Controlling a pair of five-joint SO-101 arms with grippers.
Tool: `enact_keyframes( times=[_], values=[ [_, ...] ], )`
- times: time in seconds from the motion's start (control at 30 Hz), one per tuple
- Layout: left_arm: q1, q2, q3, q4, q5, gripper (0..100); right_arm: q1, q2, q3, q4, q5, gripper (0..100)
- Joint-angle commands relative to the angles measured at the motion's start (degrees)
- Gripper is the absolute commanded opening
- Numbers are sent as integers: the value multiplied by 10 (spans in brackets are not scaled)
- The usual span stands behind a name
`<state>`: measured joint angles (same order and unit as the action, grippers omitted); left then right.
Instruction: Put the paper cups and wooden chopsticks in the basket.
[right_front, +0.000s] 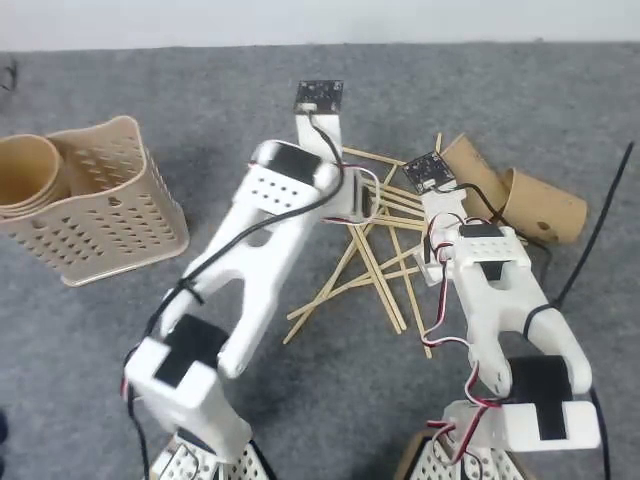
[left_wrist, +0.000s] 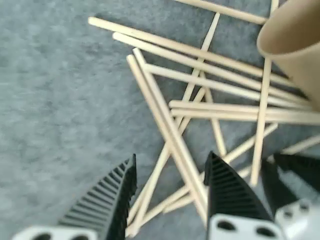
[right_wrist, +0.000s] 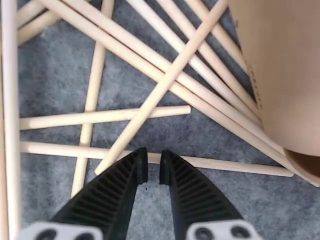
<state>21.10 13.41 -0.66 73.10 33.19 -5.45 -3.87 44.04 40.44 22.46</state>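
The left gripper (left_wrist: 172, 170) hangs low over the chopsticks (left_wrist: 225, 111), its ridged black jaws partly open with two sticks running between them. The right gripper (right_wrist: 151, 167) is near it, jaws pressed almost together on nothing. The thin, pale wooden sticks lie crisscrossed on grey, felt-like carpet (right_front: 200, 100). Just beyond them two paper cups (right_front: 540, 208) lie on their sides, touching. Well apart on the left arm's side, across open carpet, a perforated beige basket (right_front: 120, 215) holds stacked cups (right_front: 25, 170).
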Motion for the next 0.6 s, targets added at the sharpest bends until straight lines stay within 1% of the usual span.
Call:
enact_keyframes(
  times=[0.0, 0.17, 0.3, 0.57],
  values=[
    [19, 25, -2, -55, 49, 210, -13, 3, 2, -7, 7, 58],
    [21, 91, 6, -100, 88, 210, -13, 3, 2, -7, 7, 57],
    [23, 127, 3, -100, 95, 210, -9, -2, 2, -5, 7, 56],
    [22, 133, 1, -99, 95, 209, -9, -3, 2, -3, 7, 55]
  ],
)
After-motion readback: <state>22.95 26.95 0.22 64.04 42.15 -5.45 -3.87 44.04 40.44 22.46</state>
